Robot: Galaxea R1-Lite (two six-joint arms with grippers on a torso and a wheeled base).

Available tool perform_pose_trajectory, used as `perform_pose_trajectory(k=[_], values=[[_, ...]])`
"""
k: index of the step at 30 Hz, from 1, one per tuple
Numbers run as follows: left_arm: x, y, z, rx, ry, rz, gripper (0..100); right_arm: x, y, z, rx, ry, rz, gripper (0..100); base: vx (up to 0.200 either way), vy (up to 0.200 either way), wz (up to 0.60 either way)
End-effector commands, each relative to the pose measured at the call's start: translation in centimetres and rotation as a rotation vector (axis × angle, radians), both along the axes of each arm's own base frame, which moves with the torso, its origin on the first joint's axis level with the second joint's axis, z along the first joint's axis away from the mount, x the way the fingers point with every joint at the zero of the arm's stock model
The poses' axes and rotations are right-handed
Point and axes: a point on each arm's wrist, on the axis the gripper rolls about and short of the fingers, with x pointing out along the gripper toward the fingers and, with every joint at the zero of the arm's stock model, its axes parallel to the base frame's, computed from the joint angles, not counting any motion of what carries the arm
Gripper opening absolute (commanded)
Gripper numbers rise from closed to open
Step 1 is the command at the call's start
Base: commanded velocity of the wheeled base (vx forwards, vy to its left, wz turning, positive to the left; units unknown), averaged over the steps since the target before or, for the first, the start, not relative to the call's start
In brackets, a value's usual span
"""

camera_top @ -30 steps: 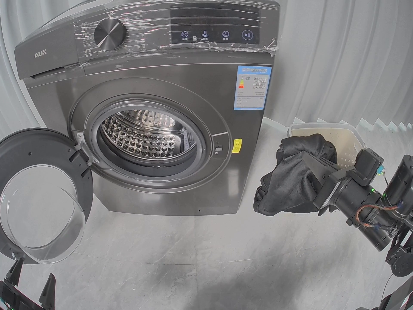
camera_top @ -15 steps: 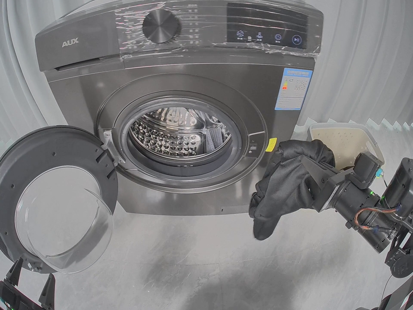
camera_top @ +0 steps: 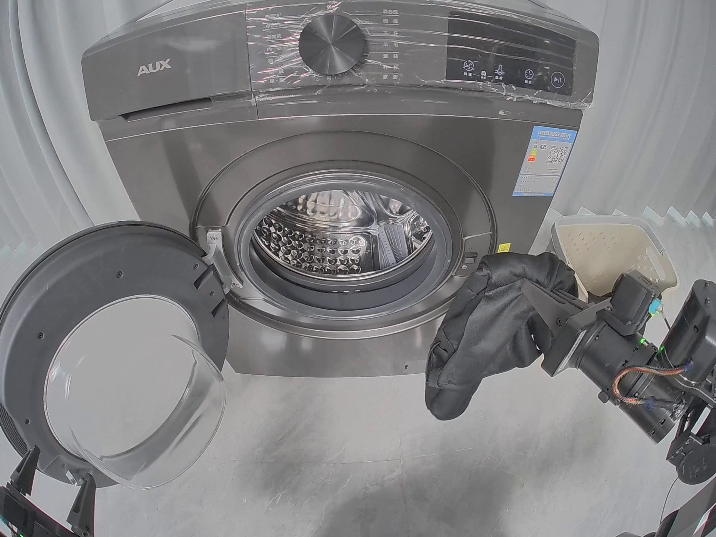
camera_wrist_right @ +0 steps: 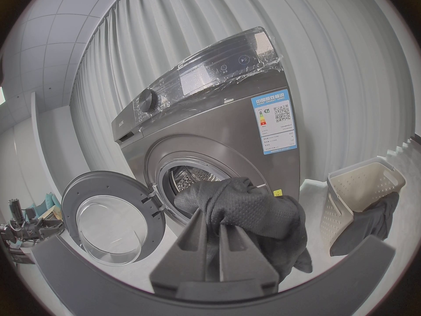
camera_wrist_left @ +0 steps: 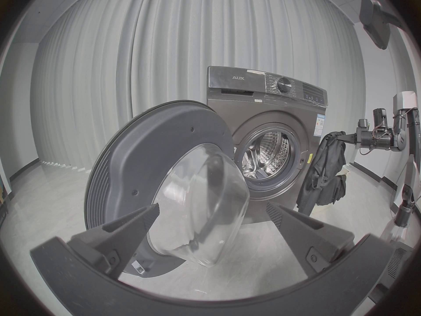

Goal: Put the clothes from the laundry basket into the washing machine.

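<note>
**Grey floor (camera_top: 358, 456), curtained room: black garment (camera_top: 485, 322) held outside the open washing machine (camera_top: 335, 136)**

Pale flooring and a pleated white curtain (camera_top: 656, 98) surround the washing machine, which stands upright and faces the robot. Clear film is stretched over its control panel (camera_top: 507, 72).

1. Machine. The round door (camera_top: 112, 337) is swung wide open on the hinge at the left of the opening. The steel drum (camera_top: 335, 236) is exposed and shows perforated metal.

2. Right hand (camera_wrist_right: 212, 224). It is clenched on the black garment, with both fingers pressed into the cloth. The hand is held in the air in front of the machine's lower right corner, just to the right of the door opening.

3. Black garment. It is bunched over the right hand and hangs down from it, entirely outside the drum. Its lowest fold appears clear of the floor.

4. Laundry basket (camera_top: 619, 251). The cream, perforated basket stands on the floor to the right of the machine, behind the right hand and near the curtain. A second dark cloth (camera_wrist_right: 368, 224) shows at its side. Whether this cloth hangs from the rim or lies against the wall cannot be told.

5. Left hand (camera_wrist_left: 211, 207). It sits low on the robot's left, released, with its fingers spread apart and nothing between them. It faces the glass bowl of the open door.
</note>
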Motion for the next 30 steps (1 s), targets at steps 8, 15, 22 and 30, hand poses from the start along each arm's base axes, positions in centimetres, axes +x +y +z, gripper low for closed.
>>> perform_pose_trajectory(k=[8,15,22,30], values=[[-0.02,0.0,-0.49,-0.001,-0.002,0.0,100,0.0,0.0,-0.17,-0.005,0.005,0.0,0,0.0,0.0,0.0],[-0.02,0.0,-0.49,0.001,-0.002,0.0,100,0.02,0.06,-0.31,-0.009,0.01,0.002,0,0.0,-0.029,0.0],[-0.02,0.0,-0.49,0.001,-0.002,0.0,100,0.02,0.06,-0.31,-0.009,0.01,0.002,0,0.0,-0.143,0.0],[-0.02,0.0,-0.49,0.004,-0.002,0.0,100,-0.08,0.0,-0.59,-0.017,0.019,0.009,0,0.0,0.0,0.0]])
